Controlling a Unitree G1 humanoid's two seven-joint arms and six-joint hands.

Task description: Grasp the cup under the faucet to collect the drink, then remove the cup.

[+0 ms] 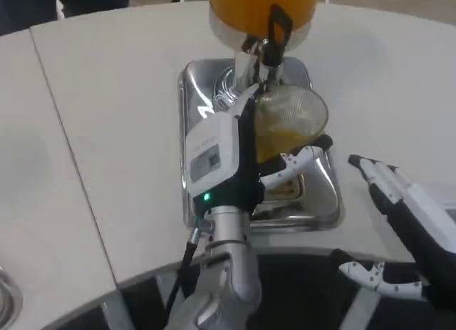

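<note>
White table [107, 95]: curved top, a thin seam running diagonally across its left part. Steel drip tray [324, 202]: rectangular, shiny, lying on the table. Round metallic rim [6, 301]: partly visible at lower-left edge, identity unclear.

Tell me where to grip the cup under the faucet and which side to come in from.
Grip the cup around its lower side wall, coming from the robot's left, as the left hand does now. It is tilted and open-topped with orange drink inside, and the faucet sits right above the rim, so a top grasp looks blocked.
</note>
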